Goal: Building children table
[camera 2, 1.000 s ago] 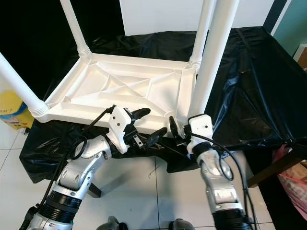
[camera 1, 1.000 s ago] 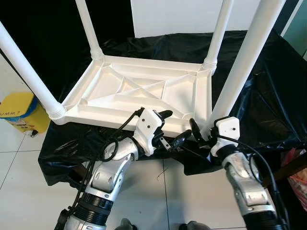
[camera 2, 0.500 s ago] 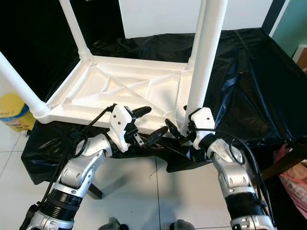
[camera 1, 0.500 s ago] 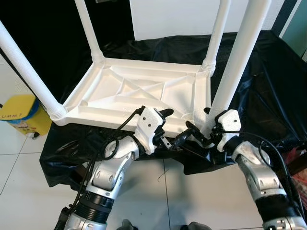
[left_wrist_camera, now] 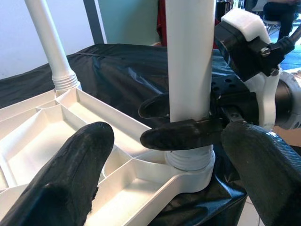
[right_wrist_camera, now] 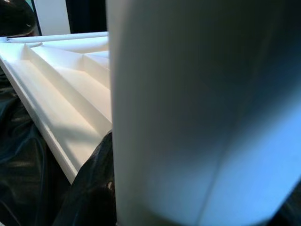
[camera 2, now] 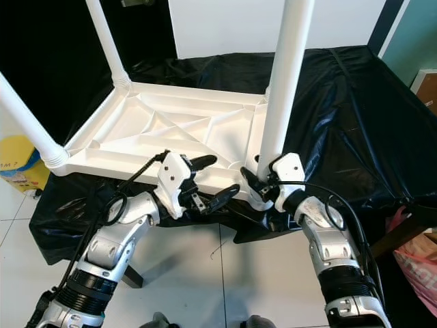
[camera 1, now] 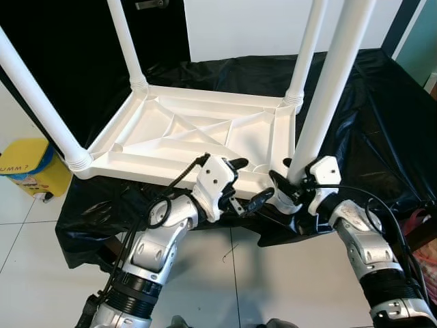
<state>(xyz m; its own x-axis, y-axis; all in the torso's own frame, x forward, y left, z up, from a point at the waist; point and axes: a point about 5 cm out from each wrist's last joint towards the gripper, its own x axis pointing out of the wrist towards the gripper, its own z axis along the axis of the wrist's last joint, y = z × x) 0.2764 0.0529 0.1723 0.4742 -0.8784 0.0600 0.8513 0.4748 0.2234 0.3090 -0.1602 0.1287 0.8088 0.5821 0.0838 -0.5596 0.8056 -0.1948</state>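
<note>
Since a second ago, right gripper [camera 1: 285, 188] has moved in from just beside the near-right corner; its black fingers now pinch the base of the tall white plastic table leg [camera 1: 329, 89], just above the corner socket. That leg stands nearer upright than before.

Left gripper [camera 1: 244, 184] has barely shifted. It hovers at the near edge of the white ribbed plastic tabletop [camera 1: 198, 133], fingers spread, holding nothing, pointed toward the held leg.

Tabletop lies upside down on a black plastic sheet [camera 1: 369, 130] draped over a support. Yellow bin [camera 1: 26, 160] on the tiled floor [camera 1: 287, 287] to the robot's left.

Progress, as judged: four legs stand in the four corner sockets. The other three look seated at their ribbed collars. Left wrist view shows the held leg's collar [left_wrist_camera: 189, 159] sitting at its socket; whether fully home, cannot tell. Left to do: probably finish seating this leg, then turn the table upright.
</note>
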